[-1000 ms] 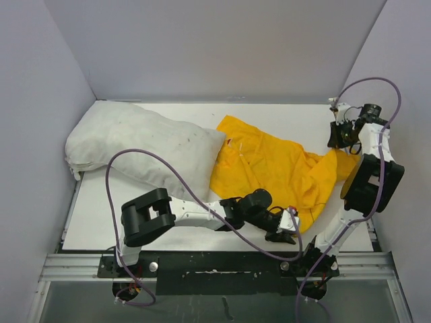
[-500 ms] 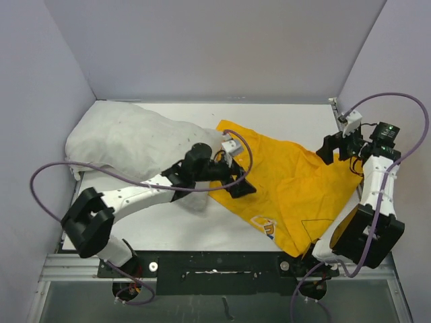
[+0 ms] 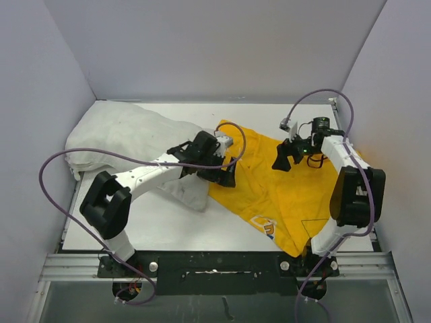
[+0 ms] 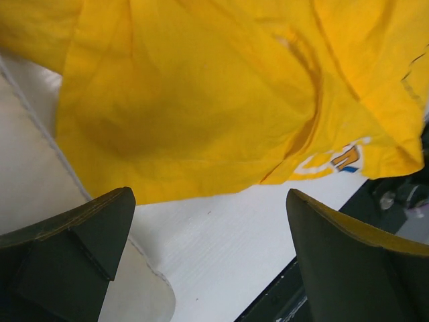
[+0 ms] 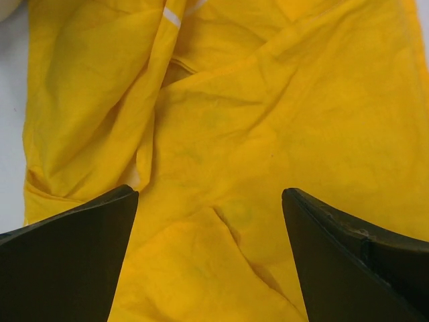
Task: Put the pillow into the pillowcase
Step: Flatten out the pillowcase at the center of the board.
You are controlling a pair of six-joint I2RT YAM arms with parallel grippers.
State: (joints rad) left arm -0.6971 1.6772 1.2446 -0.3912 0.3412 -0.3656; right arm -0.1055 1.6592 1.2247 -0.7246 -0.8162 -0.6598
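Lying with its long axis from far left toward centre, pillow (image 3: 128, 141) meets the left edge of pillowcase (image 3: 283, 198) spread to its right; left hand (image 3: 225, 175), wide and empty, hangs over that junction, nearer than right hand (image 3: 281, 160), likewise wide and empty, above the case's far part.
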